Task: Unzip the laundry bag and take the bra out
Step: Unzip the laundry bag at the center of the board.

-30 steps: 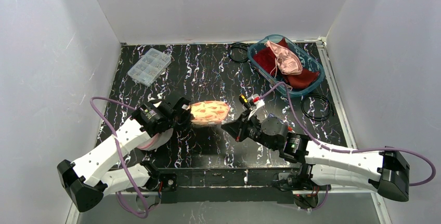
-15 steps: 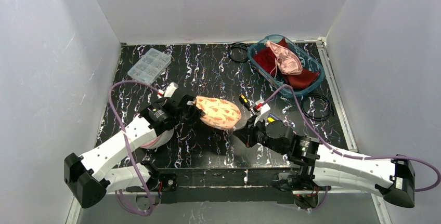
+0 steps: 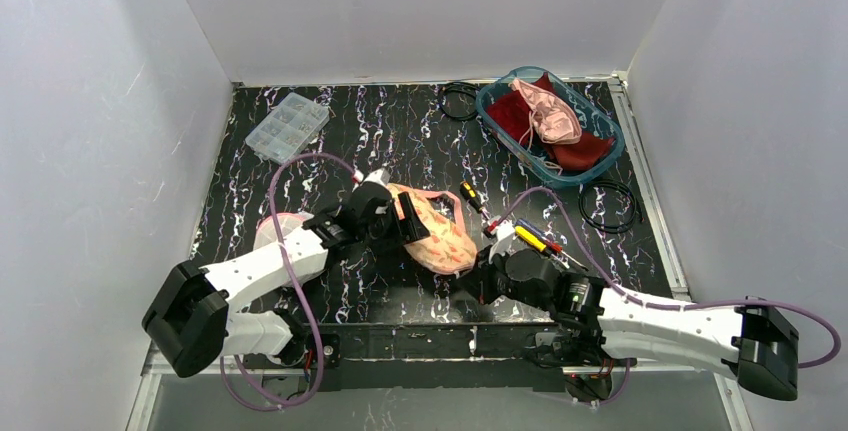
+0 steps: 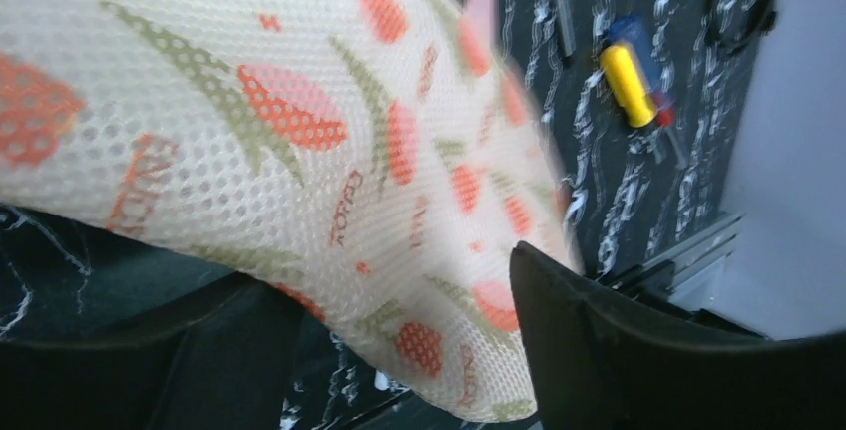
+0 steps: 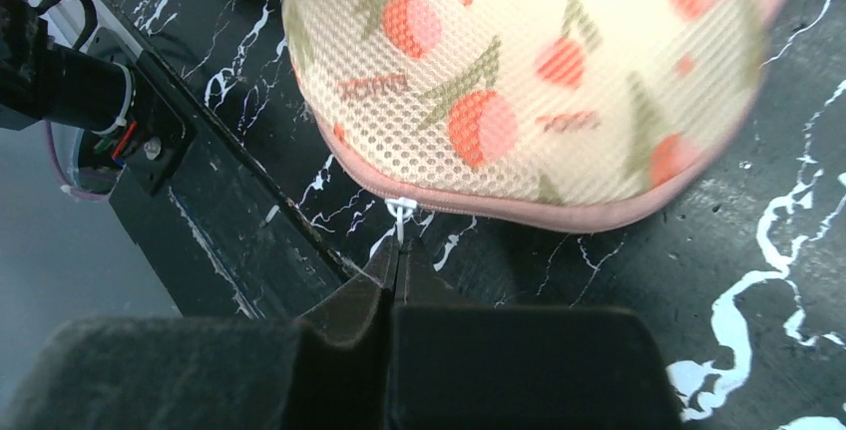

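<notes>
One laundry bag point(image 3: 436, 237), two grippers (both at it), one basket point(image 3: 598, 163) behind.
The bag is cream mesh with red-pink fruit and a pink hem, slumped mid-table point(image 3: 400, 141) between the arms. The right gripper point(image 5: 399, 255) pinches its white zipper pull point(image 5: 400, 209). The left gripper point(image 4: 399, 295) stands parted, mesh between its fingers.

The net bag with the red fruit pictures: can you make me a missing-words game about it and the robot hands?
The right gripper is shut on the small ____ zipper pull of the cream mesh laundry bag with red fruit print.
The bag's edge trim is ____.
A screwdriver with a ____ handle lies on the black marbled table.
Missing words: white; pink; yellow.
</notes>
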